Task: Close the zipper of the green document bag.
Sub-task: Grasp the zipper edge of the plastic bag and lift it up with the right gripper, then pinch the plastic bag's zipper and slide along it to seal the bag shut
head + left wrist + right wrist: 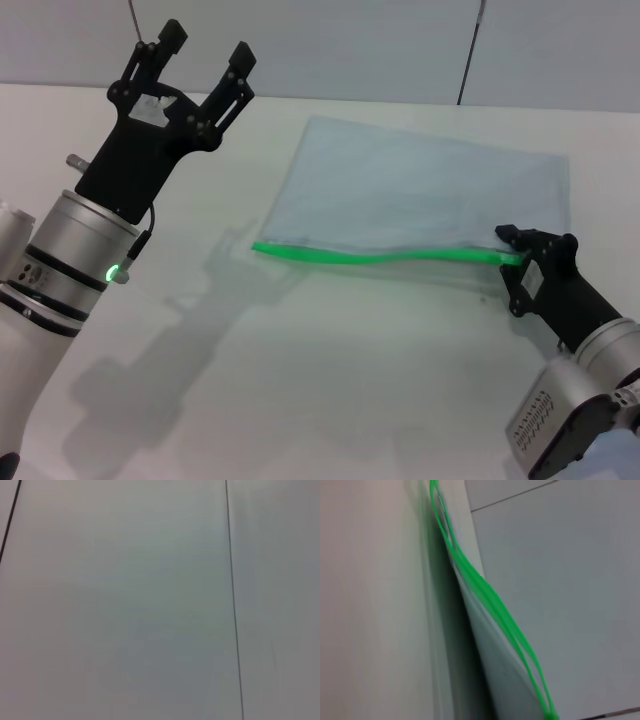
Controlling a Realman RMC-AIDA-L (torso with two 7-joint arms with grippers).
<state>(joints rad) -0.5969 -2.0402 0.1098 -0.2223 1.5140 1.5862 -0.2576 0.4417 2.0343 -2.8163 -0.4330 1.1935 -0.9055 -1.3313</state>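
A broad white tabletop (330,390) fills the scene, meeting a pale grey wall (350,40) with thin dark seams at the back. Out on the right half lies the green document bag (420,195), a large flat rectangular pouch of translucent pale blue-grey plastic, its near edge raised off the surface, and angled a little, its far corners toward the wall. Over on the left, the left arm is lifted well clear of the table, white and silver forearm with a green light glowing on it, and the left gripper (205,55), black and two-fingered, points up toward the wall with its fingers spread wide, nothing between them, well apart from the bag. Its wrist camera sees only plain wall. Down at the lower right, the right gripper (512,246), black on a silver wrist, sits low at the bag's near right corner, fingertips right at the end of the green strip; whether they are pinched on it or merely touching, I cannot tell. And there is the zipper (385,257), a thin bright green plastic strip running the whole near long edge, slightly wavy. From the right wrist camera the zipper (495,605) shows as two green lines parted along part of its length, so the mouth looks open there. The slider is too small to pick out.
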